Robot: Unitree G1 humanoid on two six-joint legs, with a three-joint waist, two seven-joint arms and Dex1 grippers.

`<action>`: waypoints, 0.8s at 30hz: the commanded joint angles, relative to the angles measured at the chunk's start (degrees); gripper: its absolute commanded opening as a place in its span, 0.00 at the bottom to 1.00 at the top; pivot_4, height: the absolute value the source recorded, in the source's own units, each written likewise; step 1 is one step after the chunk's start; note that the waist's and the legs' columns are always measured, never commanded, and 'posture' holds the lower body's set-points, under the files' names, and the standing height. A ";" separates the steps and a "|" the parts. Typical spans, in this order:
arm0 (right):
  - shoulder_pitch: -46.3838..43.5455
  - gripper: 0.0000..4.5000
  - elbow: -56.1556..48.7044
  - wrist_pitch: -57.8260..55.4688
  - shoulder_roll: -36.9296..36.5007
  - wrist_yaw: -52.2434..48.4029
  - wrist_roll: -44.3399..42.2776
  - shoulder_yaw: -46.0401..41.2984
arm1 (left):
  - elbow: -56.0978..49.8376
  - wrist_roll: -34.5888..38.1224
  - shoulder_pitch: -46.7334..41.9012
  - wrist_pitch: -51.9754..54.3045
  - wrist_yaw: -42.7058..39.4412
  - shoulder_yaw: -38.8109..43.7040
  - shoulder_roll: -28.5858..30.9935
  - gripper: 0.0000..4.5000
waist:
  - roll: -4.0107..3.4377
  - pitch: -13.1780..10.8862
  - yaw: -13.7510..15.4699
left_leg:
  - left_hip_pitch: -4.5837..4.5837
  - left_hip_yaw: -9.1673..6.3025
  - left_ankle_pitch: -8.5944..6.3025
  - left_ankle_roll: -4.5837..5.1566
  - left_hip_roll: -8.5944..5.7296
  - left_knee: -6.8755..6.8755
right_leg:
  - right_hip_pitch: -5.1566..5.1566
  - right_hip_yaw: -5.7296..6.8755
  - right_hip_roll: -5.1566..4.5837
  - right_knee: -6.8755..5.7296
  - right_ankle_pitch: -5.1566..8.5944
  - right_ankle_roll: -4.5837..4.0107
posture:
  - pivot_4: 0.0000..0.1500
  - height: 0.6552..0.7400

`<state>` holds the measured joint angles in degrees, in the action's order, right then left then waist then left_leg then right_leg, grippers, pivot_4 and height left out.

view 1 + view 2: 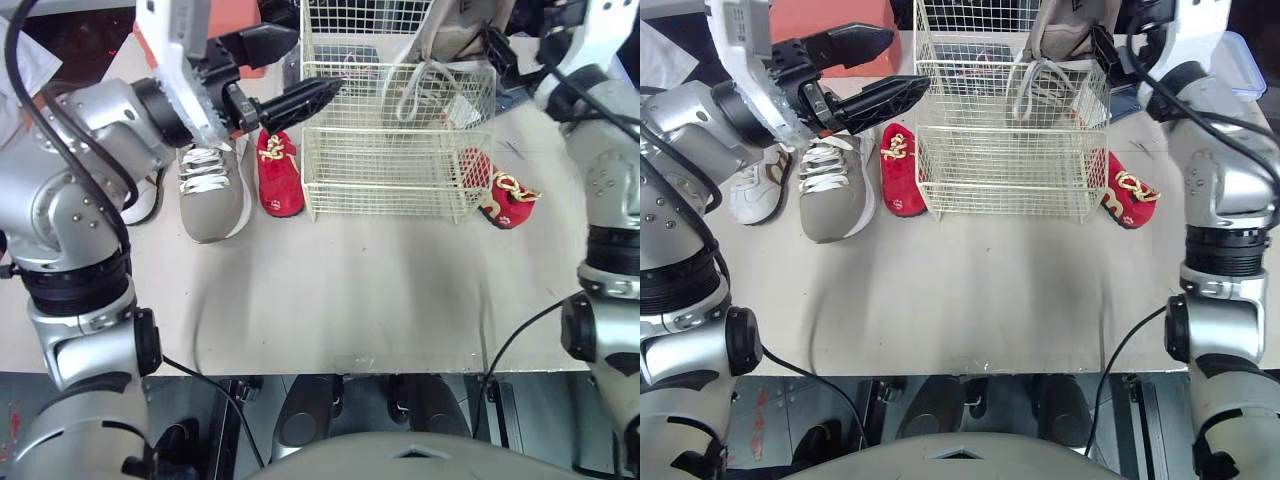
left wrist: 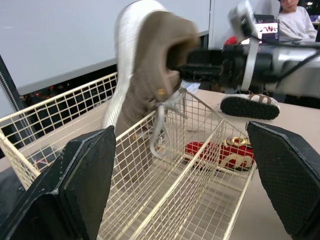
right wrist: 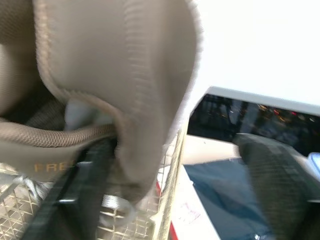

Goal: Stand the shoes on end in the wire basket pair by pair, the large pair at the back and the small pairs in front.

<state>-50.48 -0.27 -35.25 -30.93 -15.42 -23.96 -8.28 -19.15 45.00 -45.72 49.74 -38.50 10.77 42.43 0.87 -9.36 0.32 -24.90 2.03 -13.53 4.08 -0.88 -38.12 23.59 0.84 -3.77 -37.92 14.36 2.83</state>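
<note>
At the back of the basket [image 1: 380, 185] a grey shoe [image 2: 145, 70] stands on end, heel up and toe down, its laces hanging loose. The right gripper [image 3: 175, 145] is at the shoe's opening. One finger sits inside the shoe and the other outside the heel, with a wide gap showing between that outer finger and the heel wall. The fingers therefore look spread around the collar rather than pinching it. The left gripper [image 1: 285, 72] hovers by the basket's upper left edge, fingers wide apart and empty.

By my reading the task is barely begun: one shoe of the large pair is in place, or nearly so, and nothing else is in the basket.

The rest lies on the table [image 1: 350, 290]:
- **Second grey shoe** [image 1: 210, 190]: flat on its sole, near the basket's left side.
- **Left red shoe** [image 1: 280, 175]: between the second grey shoe and the basket, just beside the wire.
- **Right red shoe** [image 1: 505, 195]: at the basket's right front corner.
- **White shoe** [image 1: 755, 185]: left of the second grey shoe, partly hidden by the left arm.
- **Dark-soled shoe** [image 2: 250, 106]: beyond the basket's right side, seen in the left wrist view. I cannot tell whether it is the white shoe's mate.

What is left is the second grey shoe at the back, then both small pairs in front.
</note>
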 commanded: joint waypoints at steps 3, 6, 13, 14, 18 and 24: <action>0.98 0.99 -8.23 -8.52 -4.99 -7.64 -7.20 -3.67 | -0.56 0.52 1.22 -0.44 -0.33 2.28 1.53 1.00 | 0.00 0.00 -0.42 | 0.00 0.00 0.00 0.01 0.02 0.01 | 0.00 -0.01 -0.03 -0.01 0.00 0.00 | 1.00 1.00; 2.52 0.99 -9.98 -11.17 -7.70 -10.60 -9.85 -5.41 | -0.02 1.51 1.59 -0.60 -0.13 3.52 1.22 1.00 | 0.00 0.00 -0.51 | 0.00 -0.01 0.00 0.01 0.02 0.01 | 0.00 0.00 -0.12 -0.01 0.00 0.00 | 1.00 1.00; 6.83 0.99 -18.54 -14.53 -10.07 -23.92 -23.99 -7.84 | 6.71 -3.01 4.93 -3.44 0.86 8.05 4.12 1.00 | 0.00 0.00 -1.13 | 0.05 -0.01 -0.01 0.02 0.05 0.05 | 0.00 -0.01 -0.19 -0.02 0.00 0.00 | 1.00 1.00; 7.92 0.99 -20.12 -14.90 -9.89 -24.95 -25.80 -7.87 | 8.60 -3.93 5.78 -4.01 1.82 9.21 4.27 1.00 | 0.00 0.00 -1.15 | 0.07 -0.01 -0.01 0.02 0.05 0.05 | -0.01 -0.03 -0.19 -0.02 0.00 0.00 | 1.00 1.00; 12.90 0.99 -25.82 -14.33 -9.22 -28.84 -31.63 -7.49 | 16.12 -6.33 11.11 -5.05 4.34 15.72 5.90 1.00 | 0.01 0.00 -1.23 | 0.09 -0.02 -0.01 0.02 0.06 0.07 | 0.00 -0.05 -0.21 -0.02 0.00 0.00 | 1.00 1.00; 14.71 0.99 -26.91 -13.60 -10.34 -29.89 -34.46 -7.06 | 26.65 -8.06 20.02 -4.69 -0.61 20.44 11.97 1.00 | 0.07 0.01 -0.81 | 0.07 -0.08 -0.02 0.00 0.05 0.04 | -0.01 0.02 -0.30 0.01 0.00 0.00 | 1.00 1.00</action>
<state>-35.68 -25.95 -49.69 -40.31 -44.62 -57.63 -14.21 5.97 37.43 -26.06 45.74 -37.29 28.92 52.64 0.94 -9.35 -0.49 -24.83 1.95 -13.56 4.08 -0.84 -38.06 23.59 0.86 -4.09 -37.90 14.36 2.82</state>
